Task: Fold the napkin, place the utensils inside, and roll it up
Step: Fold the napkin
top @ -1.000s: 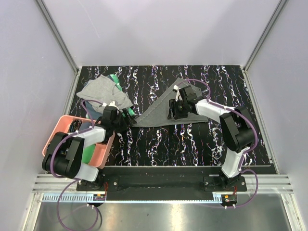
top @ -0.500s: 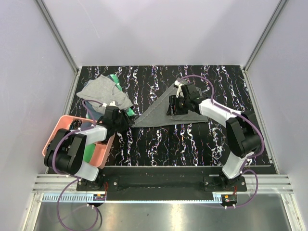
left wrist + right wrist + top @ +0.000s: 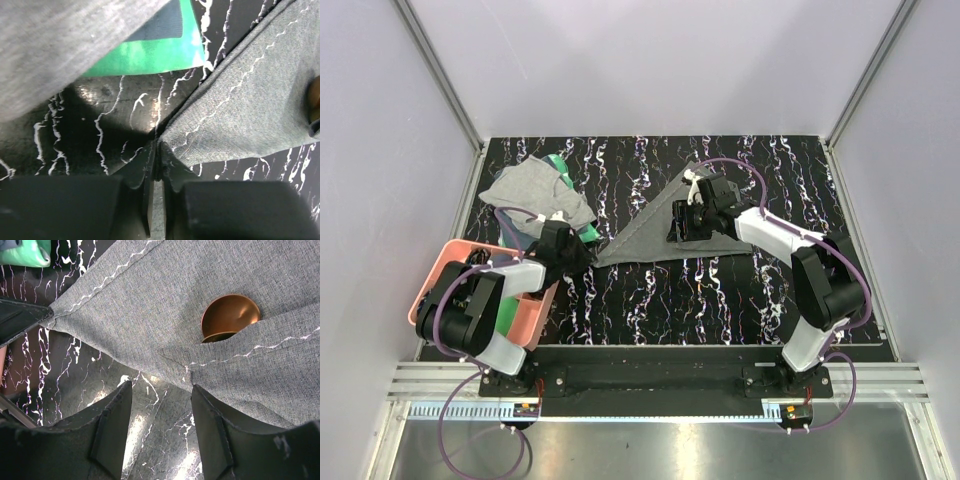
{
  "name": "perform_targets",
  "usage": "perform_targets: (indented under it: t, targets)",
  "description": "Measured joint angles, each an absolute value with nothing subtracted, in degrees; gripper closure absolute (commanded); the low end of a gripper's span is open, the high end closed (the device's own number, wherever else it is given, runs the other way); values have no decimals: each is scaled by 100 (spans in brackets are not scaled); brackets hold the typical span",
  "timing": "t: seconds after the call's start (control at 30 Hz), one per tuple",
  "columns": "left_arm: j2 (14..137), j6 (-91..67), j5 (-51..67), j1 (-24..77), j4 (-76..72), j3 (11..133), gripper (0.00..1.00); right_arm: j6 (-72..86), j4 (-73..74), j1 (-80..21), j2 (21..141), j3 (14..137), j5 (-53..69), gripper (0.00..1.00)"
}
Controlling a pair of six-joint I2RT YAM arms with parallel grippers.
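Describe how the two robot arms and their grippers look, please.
The left arm and right arm have white shells between bulky black joints, with thin purple cables looping alongside. The left gripper and right gripper have matte black tapered fingers.

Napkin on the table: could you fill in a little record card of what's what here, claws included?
napkin: dark grey, folded into a triangle, lying on the table
left claw: shut on the napkin's pointed corner
right claw: open, over the napkin's edge
copper spoon: round bowl peeking from a fold
lighter grey cloth: draped over a green item
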State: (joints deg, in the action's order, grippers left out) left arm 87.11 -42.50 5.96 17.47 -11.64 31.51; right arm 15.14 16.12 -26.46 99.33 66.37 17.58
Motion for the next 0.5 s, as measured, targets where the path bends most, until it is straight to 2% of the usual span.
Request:
perform_targets:
  t: [0.3,0.5]
  targets:
    - [8694,-4156,655,1778,-1160,3181,100,1540,1614,-2648,9874,6615,1750,42]
    - [8368,-4066,692,1837,-674,3218,100,1584,1546,-2648,10022,6622,1774,54]
